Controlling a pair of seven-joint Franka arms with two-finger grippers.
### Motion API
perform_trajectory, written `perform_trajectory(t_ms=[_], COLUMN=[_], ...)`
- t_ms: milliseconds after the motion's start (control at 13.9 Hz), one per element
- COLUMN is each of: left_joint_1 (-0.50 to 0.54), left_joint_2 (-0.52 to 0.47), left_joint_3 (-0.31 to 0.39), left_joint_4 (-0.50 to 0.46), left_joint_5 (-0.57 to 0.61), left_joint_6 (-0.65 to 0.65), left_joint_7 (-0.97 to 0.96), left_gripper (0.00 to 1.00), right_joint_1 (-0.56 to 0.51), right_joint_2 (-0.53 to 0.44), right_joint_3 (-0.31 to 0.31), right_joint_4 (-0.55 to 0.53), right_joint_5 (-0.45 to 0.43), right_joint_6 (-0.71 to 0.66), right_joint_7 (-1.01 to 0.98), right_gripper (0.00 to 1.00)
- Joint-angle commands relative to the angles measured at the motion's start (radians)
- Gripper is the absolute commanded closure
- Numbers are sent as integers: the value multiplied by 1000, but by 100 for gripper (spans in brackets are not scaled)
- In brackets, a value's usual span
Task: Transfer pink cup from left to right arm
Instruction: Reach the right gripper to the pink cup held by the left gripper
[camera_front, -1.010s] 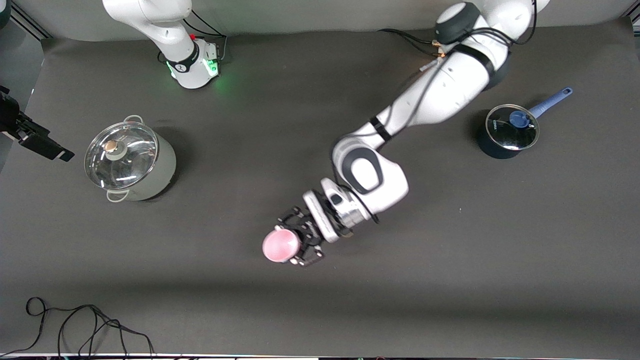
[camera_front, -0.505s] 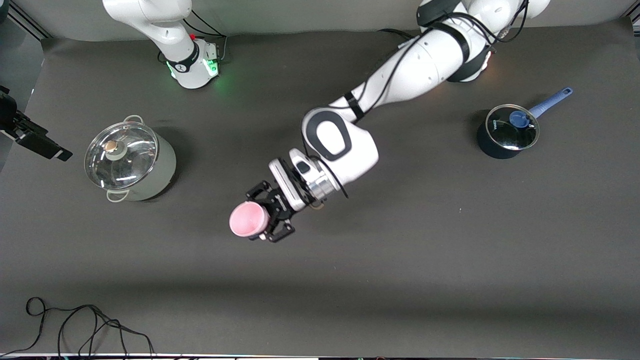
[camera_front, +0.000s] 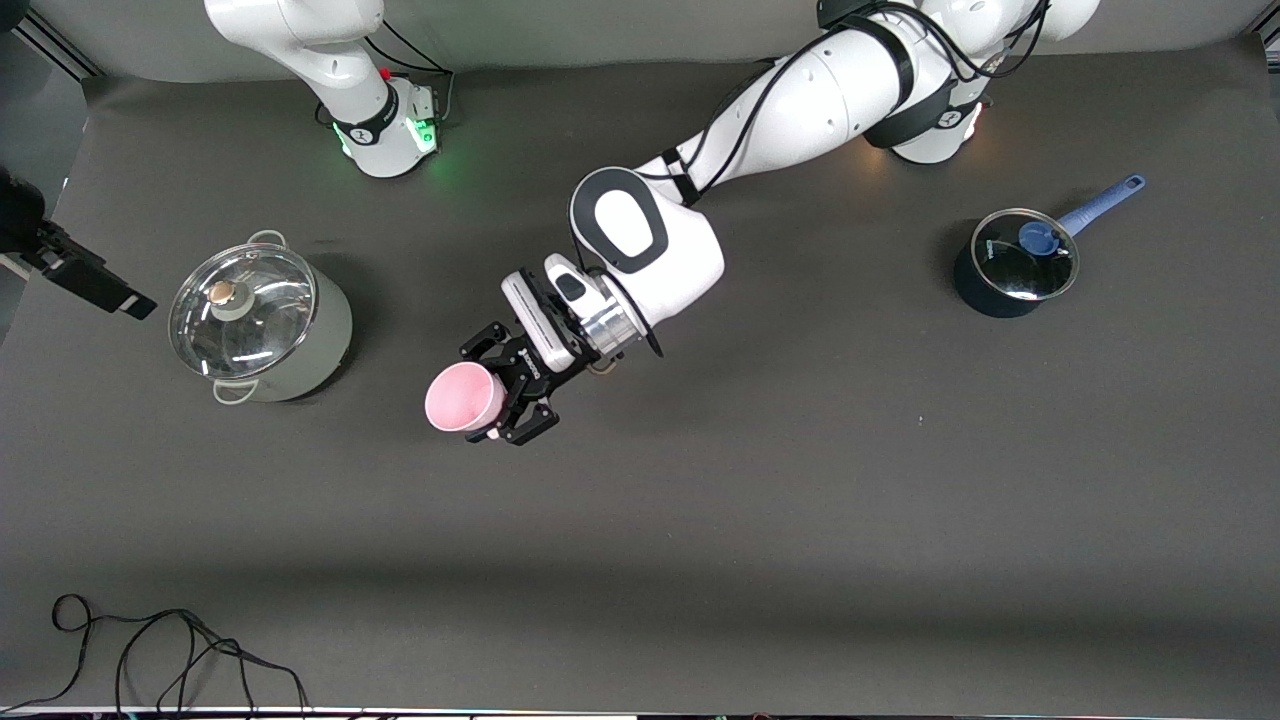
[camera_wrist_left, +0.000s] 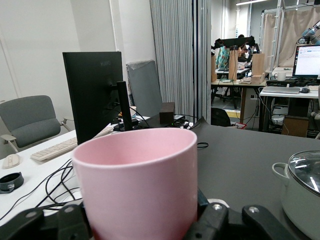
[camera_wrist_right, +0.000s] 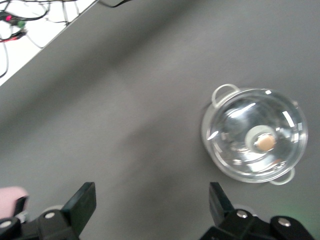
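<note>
Your left gripper holds the pink cup up in the air. Its two black fingers press on the sides of the cup, so the jaws are shut on it. The cup is tipped, and you can look into its open mouth from the front camera. It hangs over the dark table, beside the big silver pot, a little toward the left arm's end of the table from that pot. The cup and the pot do not touch.

In the left wrist view the pink cup fills the middle, with the fingers on both sides of it. The big silver pot shows at the edge of that picture.

The big silver pot has a shiny glass lid with a small knob on top. The lid is on.

Your right gripper is up high over the table, near the big silver pot. Its fingers stand wide apart and hold nothing. A bit of the pink cup peeks in at the edge of the right wrist view.

A small dark pot with a blue handle sits well apart from the big silver pot, at the left arm's end of the table. It has its lid on too.

A black cable lies on the table, nearer to the front camera than the big silver pot.
</note>
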Motion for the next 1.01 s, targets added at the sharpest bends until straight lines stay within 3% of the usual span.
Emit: perform_trajectory(t_ms=[0,649,938], left_joint_1=[-16,-16,-16], left_joint_2=[-7,-7,-7], left_joint_3=[24,27,27], left_joint_4=[24,24,24], left_joint_5=[-12,2,2], left_joint_6=[15,16,16], left_joint_7=[-24,-49,-50], left_gripper=[100,100,100], right_joint_1=[32,306,332], right_joint_2=[79,332,407], right_joint_3=[-2,19,25], right_joint_4=[122,406,408], right_joint_5=[60,79,83], right_joint_6=[-19,-25,-13], right_joint_7=[112,411,428], right_gripper=[0,0,0])
